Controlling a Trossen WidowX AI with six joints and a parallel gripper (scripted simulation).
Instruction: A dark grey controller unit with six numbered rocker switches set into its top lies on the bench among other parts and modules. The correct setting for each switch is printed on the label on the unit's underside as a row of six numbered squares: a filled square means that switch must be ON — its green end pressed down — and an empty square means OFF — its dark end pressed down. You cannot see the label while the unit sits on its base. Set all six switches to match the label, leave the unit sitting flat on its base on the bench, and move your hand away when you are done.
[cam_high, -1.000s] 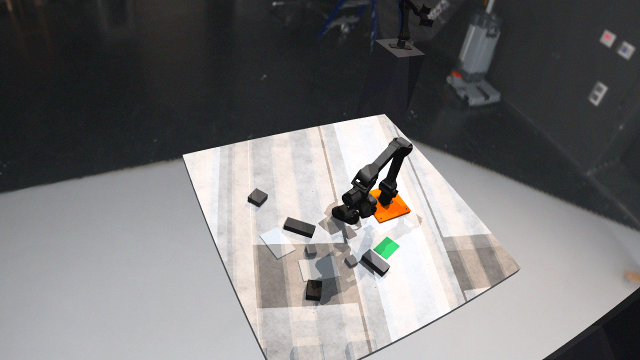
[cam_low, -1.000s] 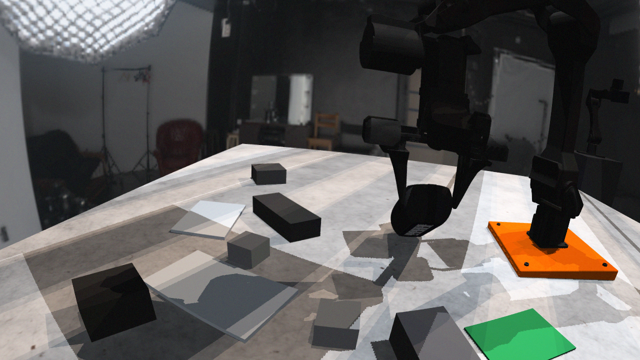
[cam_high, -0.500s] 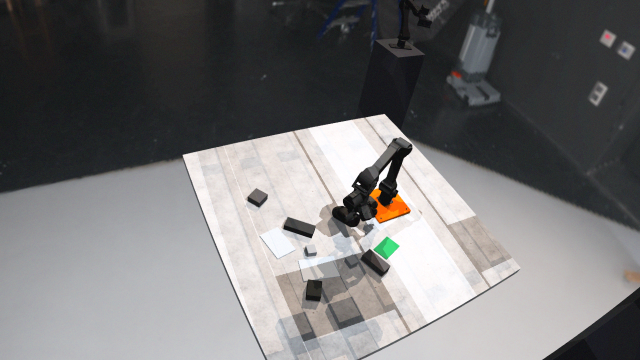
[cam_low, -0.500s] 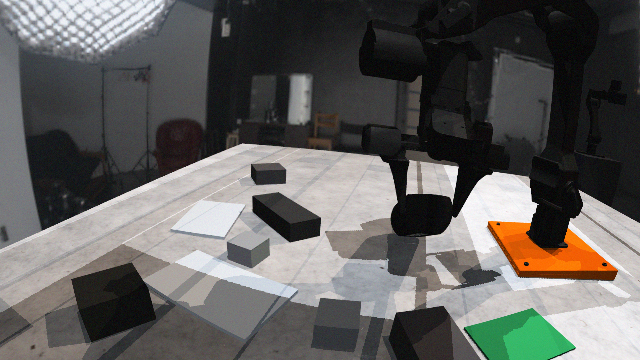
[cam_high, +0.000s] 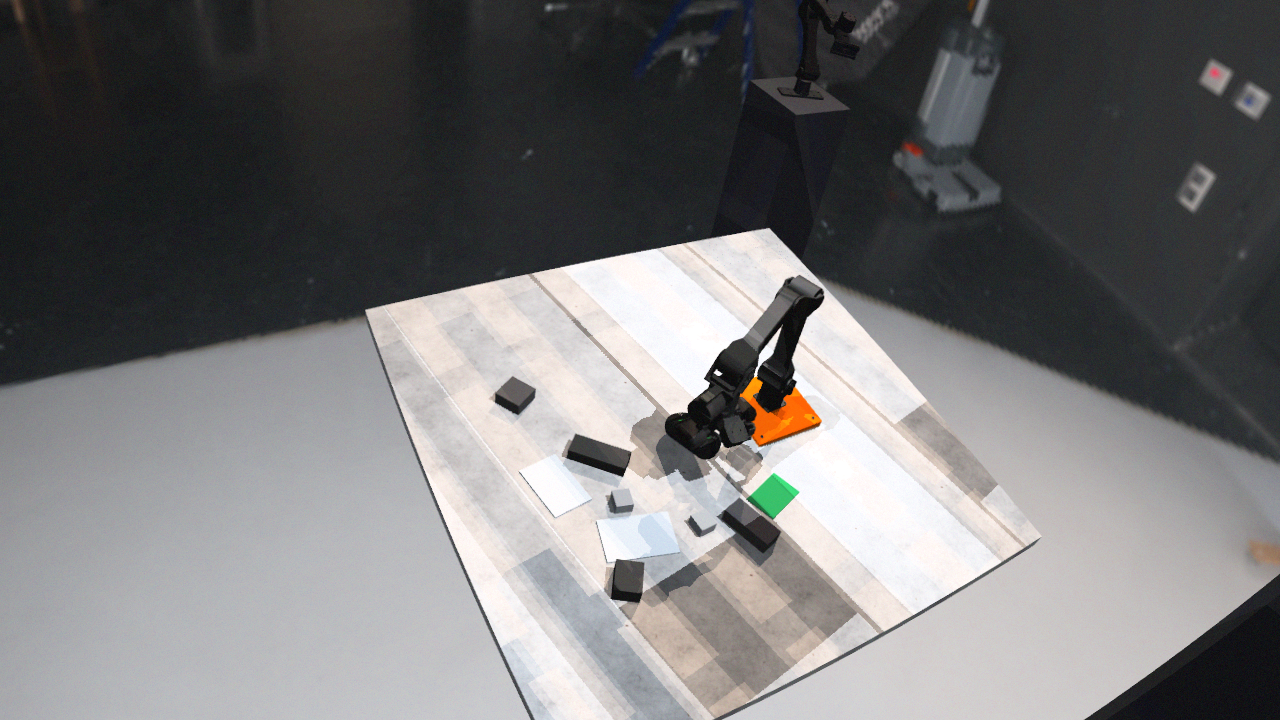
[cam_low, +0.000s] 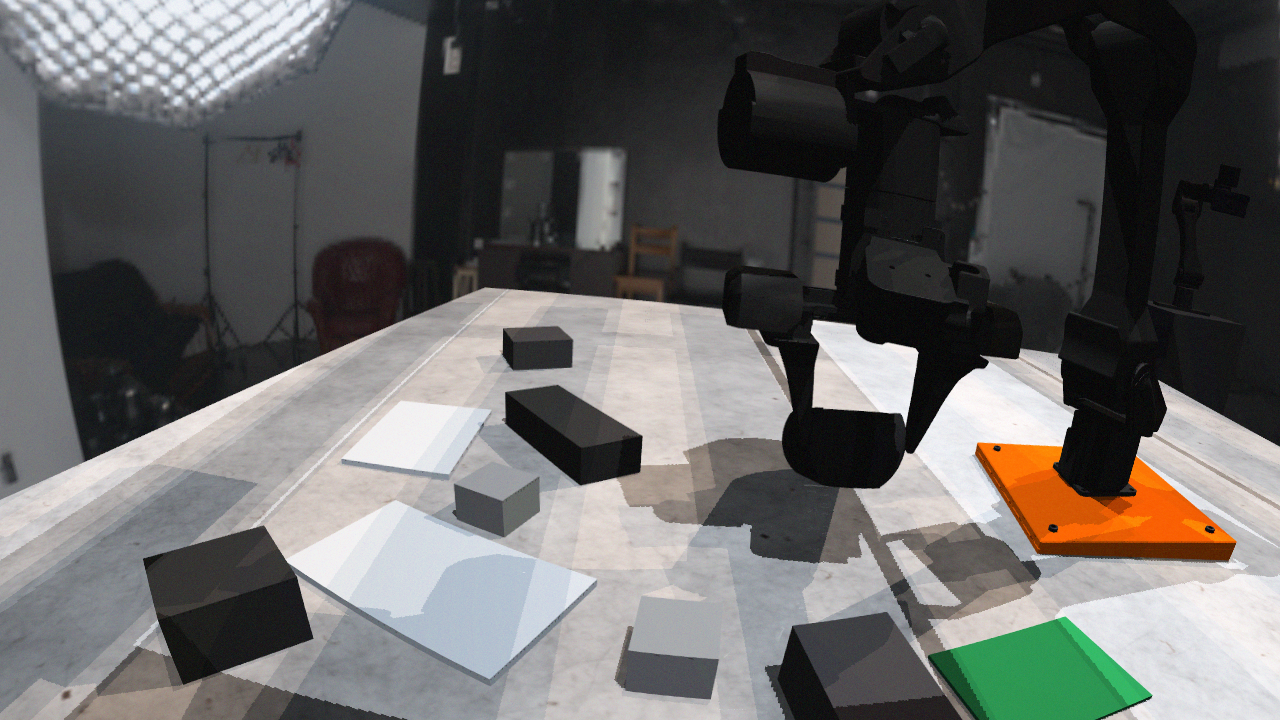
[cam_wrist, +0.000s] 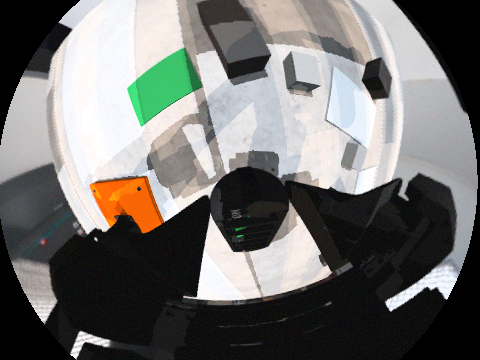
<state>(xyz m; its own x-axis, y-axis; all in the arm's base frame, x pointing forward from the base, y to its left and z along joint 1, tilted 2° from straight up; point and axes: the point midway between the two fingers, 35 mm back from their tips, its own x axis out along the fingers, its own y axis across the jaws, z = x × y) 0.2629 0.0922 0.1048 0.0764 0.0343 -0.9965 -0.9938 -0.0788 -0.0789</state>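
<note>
The dark grey controller unit is held above the bench, with its shadow below. In the wrist view its lower face shows part of the switch row, with small green patches and a white mark near them. The individual switch settings cannot be read. The underside label is not visible in any view. My gripper is shut on the unit, one finger on each side. In the top view the arm hides most of the fingers.
The orange base plate is beside the unit. A green plate, dark blocks, grey cubes and pale plates lie on the bench.
</note>
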